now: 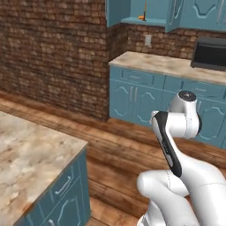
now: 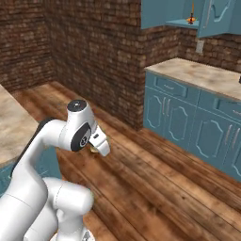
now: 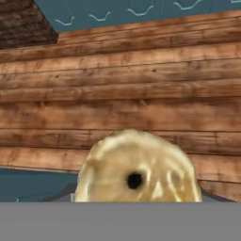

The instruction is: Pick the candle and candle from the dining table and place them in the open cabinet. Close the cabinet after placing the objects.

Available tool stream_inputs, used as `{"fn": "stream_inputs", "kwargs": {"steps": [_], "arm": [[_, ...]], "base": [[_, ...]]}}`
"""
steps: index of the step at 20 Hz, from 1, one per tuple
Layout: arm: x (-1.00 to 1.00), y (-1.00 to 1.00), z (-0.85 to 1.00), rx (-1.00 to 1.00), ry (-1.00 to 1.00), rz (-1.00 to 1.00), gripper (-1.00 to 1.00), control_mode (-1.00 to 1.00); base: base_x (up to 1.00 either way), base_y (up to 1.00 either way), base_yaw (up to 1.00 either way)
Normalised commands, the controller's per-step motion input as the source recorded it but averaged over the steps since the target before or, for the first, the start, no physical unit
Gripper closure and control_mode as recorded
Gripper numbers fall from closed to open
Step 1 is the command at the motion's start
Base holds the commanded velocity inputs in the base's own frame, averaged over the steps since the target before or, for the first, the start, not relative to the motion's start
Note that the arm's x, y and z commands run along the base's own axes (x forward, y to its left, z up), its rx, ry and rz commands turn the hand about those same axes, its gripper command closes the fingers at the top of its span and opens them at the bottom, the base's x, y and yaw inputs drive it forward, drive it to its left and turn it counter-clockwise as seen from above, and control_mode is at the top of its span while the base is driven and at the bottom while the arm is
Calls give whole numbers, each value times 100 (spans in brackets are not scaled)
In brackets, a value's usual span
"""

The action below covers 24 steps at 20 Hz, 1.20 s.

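A yellowish-gold candle [image 3: 136,169] is seen end-on at the bottom centre of the hand view, its dark wick hole facing the lens, carried low over a plank floor [image 3: 122,94]. The pincer [image 2: 96,149] is glimpsed at the left centre of the right base view, tucked behind the white arm's wrist, with a speck of gold showing at its tip. Its jaws are judged to be closed partway on the squat candle, though the fingers themselves are hidden by the wax, so the grip is inferred rather than plainly shown.

The tall orange taper [image 1: 144,13] on its small dark stand is already set on the teal shelf of the open wall cabinet [image 1: 152,11], at the top centre of the left base view; it is also seen at the top right of the right base view [image 2: 191,14], beside a door [image 2: 216,16] left swung wide.

The marbled stone surface [image 1: 31,154] is seen at the lower left of the left base view, apart from the arm.

By these signs, roughly half the job is judged done: one candle is shelved, the second is in transit. The carry to the cabinet, the placing of the gold candle and the shutting of the doors are left.
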Motion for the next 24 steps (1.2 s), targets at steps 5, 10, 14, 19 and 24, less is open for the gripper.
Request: {"fn": "stream_inputs", "kwargs": {"steps": [5, 10, 14, 19, 24], "arm": [[0, 0, 0, 0, 0, 0, 100, 100], [0, 0, 0, 0, 0, 0, 100, 100], [0, 0, 0, 0, 0, 0, 100, 100], [0, 0, 0, 0, 0, 0, 100, 100], [0, 0, 0, 0, 0, 0, 100, 100]], "base": [[62, -24, -19], [70, -11, -19], [79, 0, -15], [87, 3, -13], [88, 10, -14]]}}
